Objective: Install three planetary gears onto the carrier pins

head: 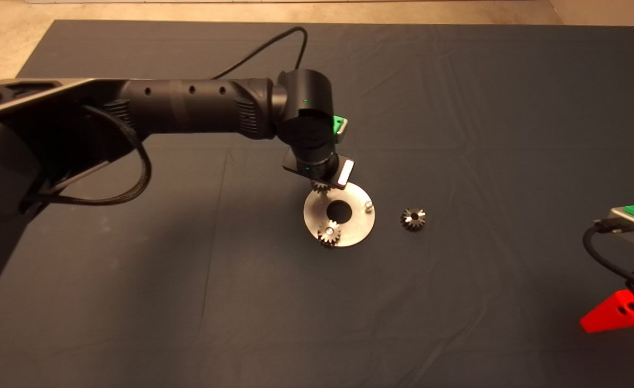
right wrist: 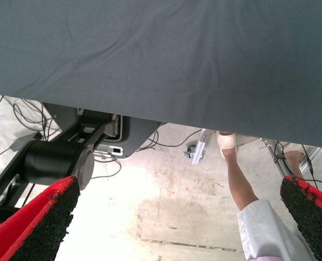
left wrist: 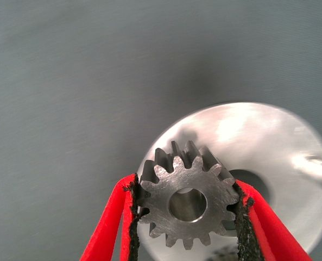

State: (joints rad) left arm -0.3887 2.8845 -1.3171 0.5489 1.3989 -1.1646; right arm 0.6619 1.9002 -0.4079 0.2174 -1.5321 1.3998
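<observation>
The gear [left wrist: 187, 204] you hold sits right in front of the left wrist camera, pinched by its toothed rim between the two black pads [left wrist: 132, 217] of the left gripper [left wrist: 187, 217], its flat face and round centre hole turned to the lens. It is dull grey steel with short pointed teeth, and it hangs over the far edge of the shiny disc [head: 352, 229]; seen from above, only a sliver of it shows under the wrist. You cannot see the pin beneath it, so judge by the hole: keep the gear level, centre the hole over the stud, and ease straight down without twisting. Let go only once it drops flat, since a tilted gear will likely jam on the pin. Around it, one bright gear [head: 329, 233] already sits on a pin at the near edge of the disc, the bare pin [head: 368, 205] stands on the disc's right side, and the last gear [head: 413, 218] lies on the mat [head: 457, 302] just beside the disc. Your right gripper [right wrist: 177, 217] waits at the lower right, fingers spread wide, holding nothing.
</observation>
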